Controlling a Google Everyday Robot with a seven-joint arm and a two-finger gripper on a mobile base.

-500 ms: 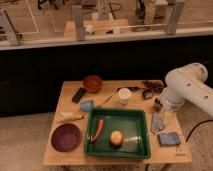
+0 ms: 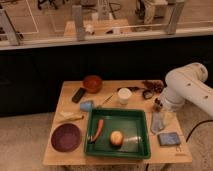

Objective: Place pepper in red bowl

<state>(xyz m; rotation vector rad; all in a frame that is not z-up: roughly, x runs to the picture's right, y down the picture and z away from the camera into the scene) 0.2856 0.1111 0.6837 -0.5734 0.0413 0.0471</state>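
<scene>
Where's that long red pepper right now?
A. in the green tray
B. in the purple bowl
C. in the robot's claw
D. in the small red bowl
A: the pepper lies in the green tray, left of the round fruit; the gripper hangs at the right edge of the table, away from it.

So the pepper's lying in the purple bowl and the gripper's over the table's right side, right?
Not quite. The camera view shows the pepper lying in the green tray, not the purple bowl. The gripper is over the right side of the table.
</scene>
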